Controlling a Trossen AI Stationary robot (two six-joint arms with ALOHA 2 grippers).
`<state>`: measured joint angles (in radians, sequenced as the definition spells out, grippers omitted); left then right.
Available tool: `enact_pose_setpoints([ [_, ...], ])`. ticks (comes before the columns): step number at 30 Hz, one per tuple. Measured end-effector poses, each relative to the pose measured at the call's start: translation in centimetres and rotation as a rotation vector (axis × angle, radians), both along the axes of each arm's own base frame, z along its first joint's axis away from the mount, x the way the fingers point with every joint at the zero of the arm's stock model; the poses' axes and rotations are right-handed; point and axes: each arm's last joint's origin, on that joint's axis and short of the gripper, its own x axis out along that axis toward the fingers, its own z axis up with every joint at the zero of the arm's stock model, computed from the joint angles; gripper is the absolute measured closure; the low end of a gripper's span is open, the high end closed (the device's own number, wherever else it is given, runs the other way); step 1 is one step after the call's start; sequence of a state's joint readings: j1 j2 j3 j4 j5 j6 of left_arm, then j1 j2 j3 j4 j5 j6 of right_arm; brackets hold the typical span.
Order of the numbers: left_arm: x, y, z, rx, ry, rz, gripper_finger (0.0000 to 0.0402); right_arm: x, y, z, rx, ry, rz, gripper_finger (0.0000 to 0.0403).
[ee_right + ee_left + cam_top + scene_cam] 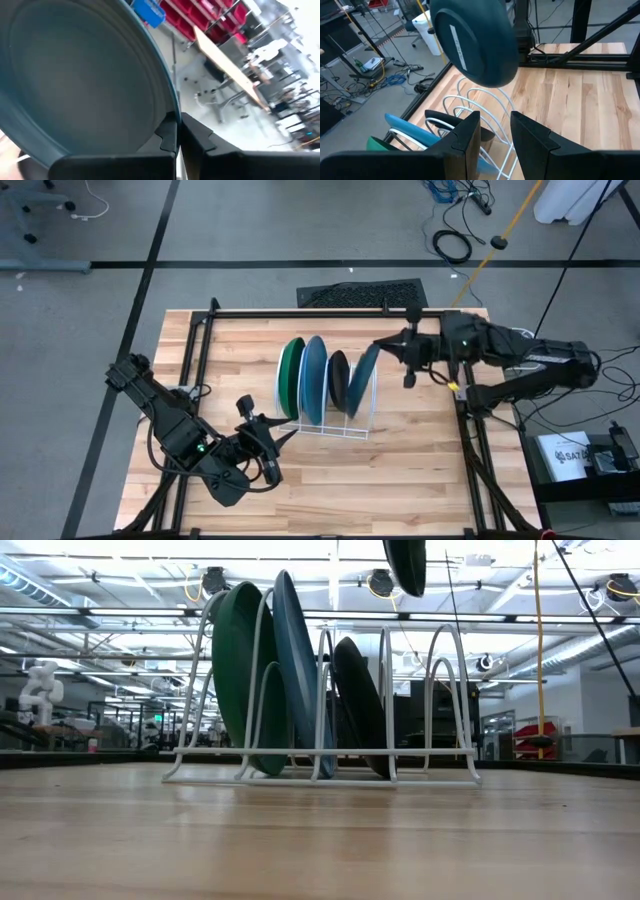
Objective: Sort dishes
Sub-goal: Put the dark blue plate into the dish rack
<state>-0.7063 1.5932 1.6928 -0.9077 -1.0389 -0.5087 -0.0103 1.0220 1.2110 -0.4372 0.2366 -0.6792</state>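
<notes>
High view: the right pincer, clamped on the dark teal plate's rim, holds it edge-up over the rack's empty end slot beside the black plate.

right gripper clamped shut, raised; left gripper parted, idle at front-left

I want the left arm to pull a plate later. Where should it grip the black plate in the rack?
Grip the black plate by its top rim, coming straight down from above: it stands on edge in the white wire rack, leaning, with neighbours and wires close beside its faces.
</notes>
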Motion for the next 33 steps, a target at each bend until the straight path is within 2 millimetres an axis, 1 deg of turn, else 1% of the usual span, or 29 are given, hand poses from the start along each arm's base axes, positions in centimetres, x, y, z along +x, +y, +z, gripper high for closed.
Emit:
enact_pose_setpoints([
  [4, 0.0, 0.0, 0.0, -0.001, -0.001, 0.000, 0.0283, 0.2, -2.1, -0.6, 0.049, 0.027, 0.005, 0.0403],
  [8, 0.0, 0.0, 0.0, -0.001, -0.001, 0.001, 0.0283, 0.3, -4.0, -2.0, 0.121, 0.024, 0.023, 0.0403],
  [12, 0.0, 0.0, 0.0, -0.002, -0.001, 0.000, 0.0283, 0.4, -5.7, -4.4, 0.179, 0.047, 0.010, 0.0403],
  [17, 0.0, 0.0, 0.0, 0.000, 0.000, 0.000, 0.0283, 0.7, -7.5, -7.0, 0.242, -0.005, 0.060, 0.0403],
  [21, 0.0, 0.0, 0.0, 0.001, 0.002, 0.000, 0.0283, 0.7, -9.0, -9.6, 0.307, 0.025, 0.064, 0.0402],
  [23, 0.0, 0.0, 0.0, 0.001, 0.002, 0.000, 0.0283, 0.8, -9.6, -10.7, 0.339, 0.050, 0.053, 0.0402],
  [26, 0.0, 0.0, 0.0, 0.002, 0.003, 0.001, 0.0283, 0.9, -10.3, -11.8, 0.373, 0.070, 0.053, 0.0402],
  [29, 0.1, 0.2, 0.0, 0.002, 0.003, 0.006, 0.0283, 1.3, -10.6, -12.5, 0.404, 0.092, 0.074, 0.0398],
  [33, 0.2, 0.3, 0.0, 0.005, 0.006, 0.010, 0.0283, 1.8, -10.9, -13.2, 0.421, 0.117, 0.069, 0.0381],
])
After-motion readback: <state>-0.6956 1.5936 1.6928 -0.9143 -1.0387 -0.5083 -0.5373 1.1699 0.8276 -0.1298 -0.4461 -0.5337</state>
